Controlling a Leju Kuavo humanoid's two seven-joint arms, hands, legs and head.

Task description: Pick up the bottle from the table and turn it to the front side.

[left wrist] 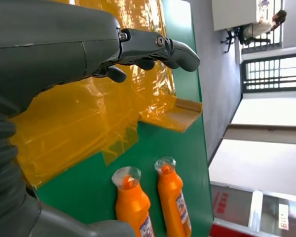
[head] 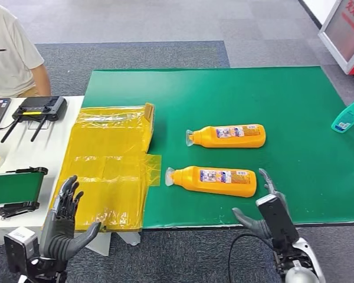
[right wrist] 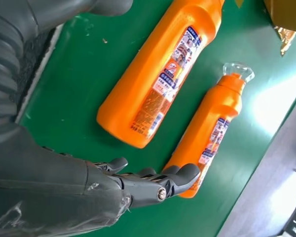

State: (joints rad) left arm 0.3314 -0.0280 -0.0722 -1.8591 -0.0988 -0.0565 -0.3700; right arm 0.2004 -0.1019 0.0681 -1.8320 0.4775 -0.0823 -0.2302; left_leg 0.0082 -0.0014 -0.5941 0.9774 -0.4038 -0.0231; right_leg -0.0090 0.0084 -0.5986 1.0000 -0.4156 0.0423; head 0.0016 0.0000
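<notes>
We see two orange bottles lying on their sides on the green mat (head: pixel 300 100), caps pointing left. The near bottle (head: pixel 215 180) lies close to the front edge, and the far bottle (head: pixel 229 136) lies parallel behind it, a little apart. Both show printed labels facing up, though we cannot tell whether these are front or back labels.

Our right hand (head: pixel 266 206) hovers just beside the base end of the near bottle, fingers spread and holding nothing. We judge this placing suits a grasp of that bottle, since it is the closer one and its wide body is turned toward the palm.

Our left hand (head: pixel 66 221) is raised at the near left, above the edge of the yellow plastic sheet (head: pixel 108 165), fingers apart and empty, well away from both bottles. It seems parked there to leave the right hand room.

A teal bottle (head: pixel 348 115) lies at the far right edge of the mat.
</notes>
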